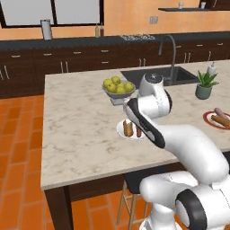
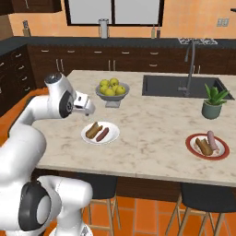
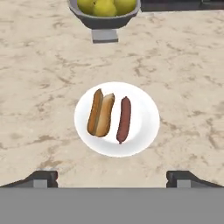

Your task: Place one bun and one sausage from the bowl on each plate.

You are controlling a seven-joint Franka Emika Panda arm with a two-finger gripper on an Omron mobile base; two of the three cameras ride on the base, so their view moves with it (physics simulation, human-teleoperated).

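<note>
On the round white plate (image 3: 140, 131), the split tan bun (image 3: 100, 113) and red-brown sausage (image 3: 124, 119) lie parallel, long axes twelve-to-six. The bun sits at the sausage's nine o'clock. The dark two-finger gripper (image 3: 112, 178) hovers above, spread wide and empty.

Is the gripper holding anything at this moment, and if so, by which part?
Nothing is held. The gripper is open above the white plate, its fingertips apart and empty; the bun and sausage lie on the plate.

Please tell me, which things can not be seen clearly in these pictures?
- White plate, left base view: the arm covers its right part.
- Red-rimmed plate, left base view: cut off by the right edge.
- Fruit bowl, hand view: its top is cut by the upper edge.
</note>
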